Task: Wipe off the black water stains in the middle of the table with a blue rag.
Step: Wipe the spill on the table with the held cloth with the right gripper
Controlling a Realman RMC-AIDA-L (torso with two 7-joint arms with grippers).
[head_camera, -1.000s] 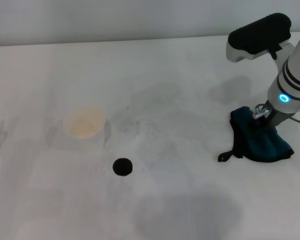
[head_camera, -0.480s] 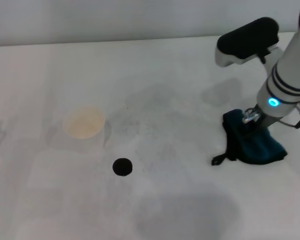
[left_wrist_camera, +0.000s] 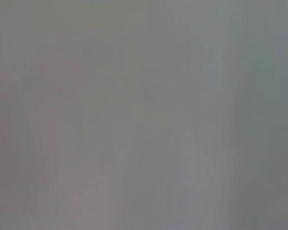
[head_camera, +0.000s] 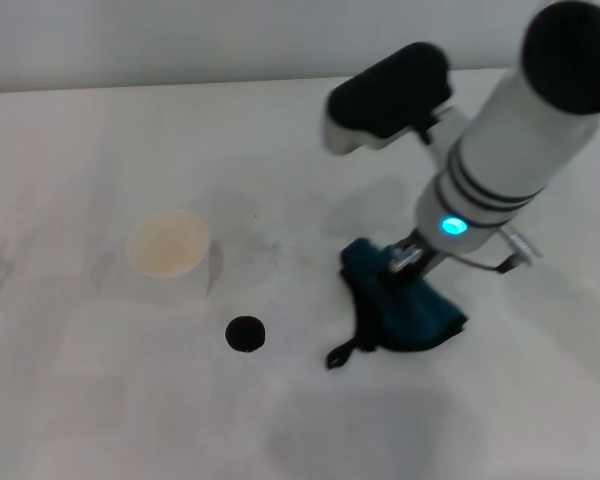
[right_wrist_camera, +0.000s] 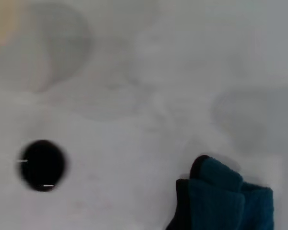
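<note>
The black water stain [head_camera: 245, 333] is a small round spot on the white table [head_camera: 90, 400], just in front of the cup. The blue rag [head_camera: 408, 316] hangs bunched from my right gripper [head_camera: 402, 262], which is shut on its top; its lower part and black loop tag rest on the table to the right of the stain, about a cup's width away. In the right wrist view the stain [right_wrist_camera: 42, 165] and the rag [right_wrist_camera: 225, 199] show apart from each other. My left gripper is out of view; its wrist view shows only plain grey.
A white paper cup [head_camera: 167, 244] stands upright just behind and left of the stain; its blurred edge shows in the right wrist view [right_wrist_camera: 0, 24]. Faint grey smudges mark the tabletop. The table's far edge runs along the back.
My right arm has moved left with the blue rag, dragging it from the right side of the table to near the stain. Stain and cup have not moved.
</note>
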